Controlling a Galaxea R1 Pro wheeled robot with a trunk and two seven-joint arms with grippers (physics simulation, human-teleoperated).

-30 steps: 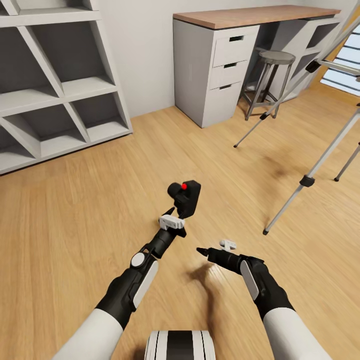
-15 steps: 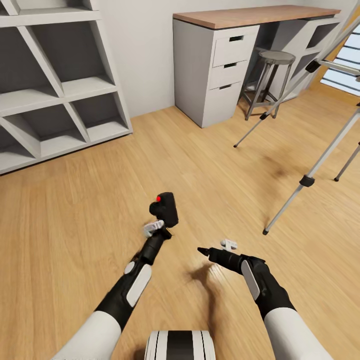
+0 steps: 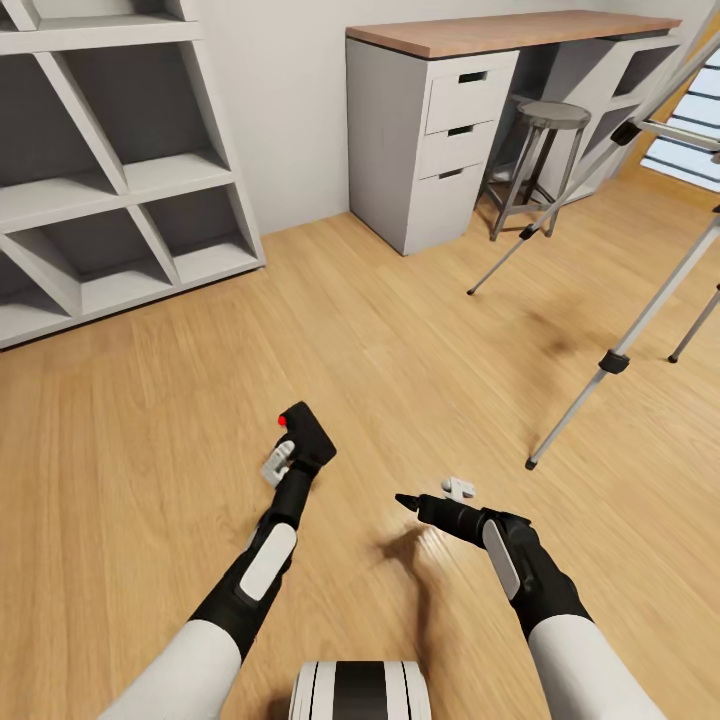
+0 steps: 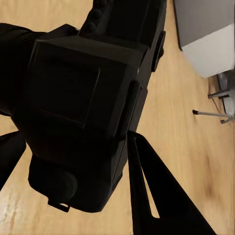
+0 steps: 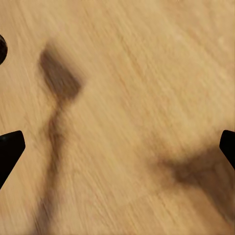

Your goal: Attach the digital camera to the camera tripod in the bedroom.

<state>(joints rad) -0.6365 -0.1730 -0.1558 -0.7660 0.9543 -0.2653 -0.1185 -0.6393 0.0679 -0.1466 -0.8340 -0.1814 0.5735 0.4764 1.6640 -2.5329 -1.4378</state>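
The small black digital camera (image 3: 310, 438), its red button facing up and left, is held over the wood floor by my left gripper (image 3: 298, 452), which is shut on it. In the left wrist view the camera's body (image 4: 83, 107) sits between the dark fingers (image 4: 159, 198). The camera tripod (image 3: 613, 362) stands at the right, with silver legs spread and black joints; its head is cut off by the frame's edge. My right gripper (image 3: 402, 500) hovers low over the floor, open, its fingertips (image 5: 10, 149) far apart with nothing between them.
White cube shelves (image 3: 120, 180) line the left wall. A grey drawer cabinet under a wooden top (image 3: 440, 130) stands at the back, with a round metal stool (image 3: 548, 118) beside it. Open wood floor (image 3: 420, 330) lies between me and the tripod.
My left arm has drawn the camera back toward me and to the left, turning it. The right arm and the tripod have stayed put.
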